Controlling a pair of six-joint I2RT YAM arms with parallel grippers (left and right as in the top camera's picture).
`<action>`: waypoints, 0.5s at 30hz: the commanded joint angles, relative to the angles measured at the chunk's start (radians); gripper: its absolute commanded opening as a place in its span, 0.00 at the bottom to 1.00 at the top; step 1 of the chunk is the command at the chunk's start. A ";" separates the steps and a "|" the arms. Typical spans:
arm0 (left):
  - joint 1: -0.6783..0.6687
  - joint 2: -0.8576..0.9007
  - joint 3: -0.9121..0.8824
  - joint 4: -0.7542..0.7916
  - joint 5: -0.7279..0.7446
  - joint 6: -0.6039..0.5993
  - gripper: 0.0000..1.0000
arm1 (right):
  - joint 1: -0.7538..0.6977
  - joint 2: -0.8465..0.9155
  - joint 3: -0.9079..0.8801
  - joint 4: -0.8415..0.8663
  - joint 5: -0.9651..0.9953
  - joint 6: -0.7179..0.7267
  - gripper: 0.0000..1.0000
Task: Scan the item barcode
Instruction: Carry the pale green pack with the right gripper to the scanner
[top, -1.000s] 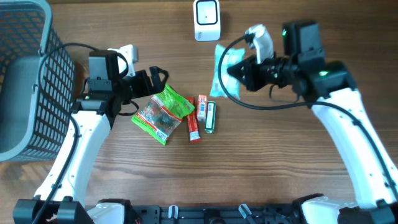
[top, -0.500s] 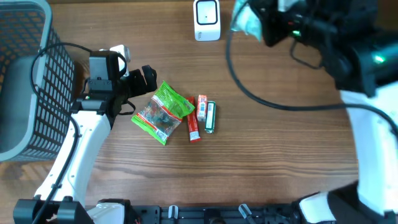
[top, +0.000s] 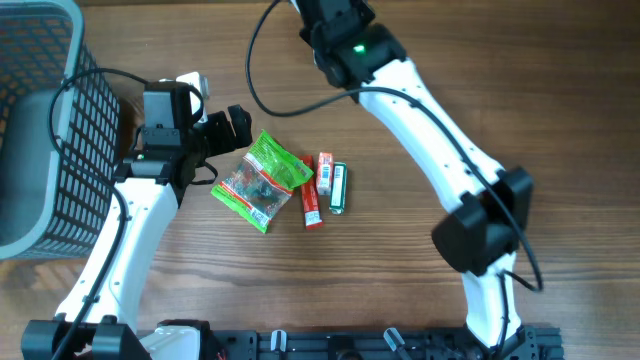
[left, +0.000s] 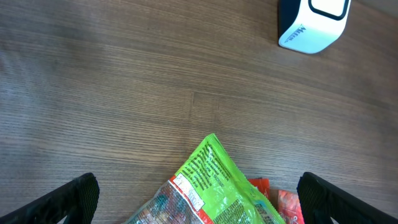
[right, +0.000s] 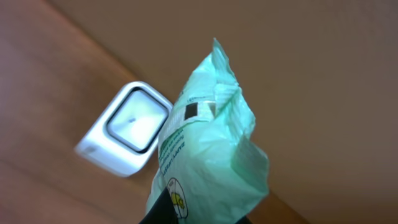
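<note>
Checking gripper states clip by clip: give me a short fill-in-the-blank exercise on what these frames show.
The right gripper holds a pale ___ packet near the white scanner.
The left gripper is ___, beside the snack bag.
The wire basket stands beside the ___ arm.
Missing words: green; open; left.

Overhead cam: my white right arm (top: 420, 105) runs off the top edge, so its gripper + whatever it's got can't be seen there. Right wrist cam: the pale green crinkly plastic packet (right: 208, 155) is cut off at the btm, label print too small to read, and the right gripper (right: 186, 218) is just a dark sliver. Behind it the white boxy scanner (right: 127, 137) is blurry. Left wrist cam: bright green snack bag (left: 214, 183) is clipped by the btm edge.
</note>
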 joint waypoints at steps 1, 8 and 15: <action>0.006 -0.009 0.005 0.003 -0.010 0.016 1.00 | 0.003 0.073 0.013 0.157 0.169 -0.023 0.04; 0.006 -0.009 0.005 0.003 -0.010 0.016 1.00 | 0.003 0.220 0.004 0.465 0.224 -0.137 0.05; 0.006 -0.009 0.005 0.003 -0.010 0.016 1.00 | 0.003 0.365 0.003 0.657 0.247 -0.472 0.04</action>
